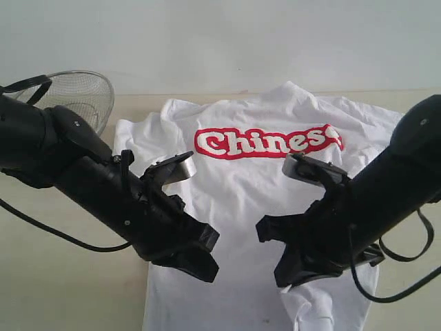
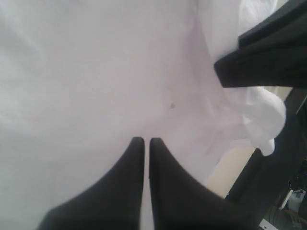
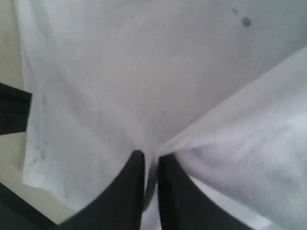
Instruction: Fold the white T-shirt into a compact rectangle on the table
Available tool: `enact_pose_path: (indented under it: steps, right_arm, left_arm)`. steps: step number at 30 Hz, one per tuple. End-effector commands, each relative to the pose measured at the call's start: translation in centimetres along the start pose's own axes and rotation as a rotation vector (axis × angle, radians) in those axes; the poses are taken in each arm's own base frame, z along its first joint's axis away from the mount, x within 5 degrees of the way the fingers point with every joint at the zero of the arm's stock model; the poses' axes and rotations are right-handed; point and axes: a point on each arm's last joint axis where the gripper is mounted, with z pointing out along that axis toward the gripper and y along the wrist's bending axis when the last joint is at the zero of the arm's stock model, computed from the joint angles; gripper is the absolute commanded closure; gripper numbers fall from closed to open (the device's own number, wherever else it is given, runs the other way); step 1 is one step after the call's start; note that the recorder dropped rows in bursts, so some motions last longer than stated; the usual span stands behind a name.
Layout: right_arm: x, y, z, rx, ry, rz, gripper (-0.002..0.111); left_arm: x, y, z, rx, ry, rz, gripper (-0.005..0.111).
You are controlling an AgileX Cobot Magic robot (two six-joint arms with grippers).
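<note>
White T-shirt (image 1: 234, 186), hem cut off below, left hand (image 2: 144, 141) together, right hand (image 3: 149, 155) clamped on its fold.

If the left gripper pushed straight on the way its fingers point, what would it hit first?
The white T-shirt: the left gripper points its shut fingers into plain white cloth just ahead. The tips may already touch it; depth is unclear.

At the far left rear you have a wire-mesh metal bowl (image 1: 81, 96). Its fine silvery mesh is see-through and its rim is a solid metal band. Only part of the bowl shows to you, and behind everything runs a plain, pale grey-white wall (image 1: 227, 34).
</note>
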Motion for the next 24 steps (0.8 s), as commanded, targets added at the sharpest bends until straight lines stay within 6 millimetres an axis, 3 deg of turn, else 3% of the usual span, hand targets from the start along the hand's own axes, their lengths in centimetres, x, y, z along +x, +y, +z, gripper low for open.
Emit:
enact_pose_path:
  steps: [1,4,5,11,24]
  right_arm:
    - [-0.3,-0.4,1.5,0.007,0.023,0.002,0.071]
    - [-0.5,0.0,1.6,-0.043,0.0,-0.012,0.035]
    - [-0.6,0.1,1.6,-0.059,-0.002,-0.014,0.033]
    - [-1.4,0.9,0.7,-0.082,-0.031,-0.042,0.056]
    - [-1.2,1.4,-1.0,-0.03,-0.031,-0.083,0.055]
  left_arm:
    - [0.1,-0.2,-0.1,-0.007,-0.005,0.016,0.102]
    - [0.1,-0.2,-0.1,-0.008,-0.006,0.016,0.102]
    - [0.1,-0.2,-0.1,-0.008,-0.006,0.016,0.102]
    - [0.1,-0.2,-0.1,-0.013,-0.008,0.017,0.102]
    - [0.1,0.1,-0.1,-0.033,-0.007,0.026,0.102]
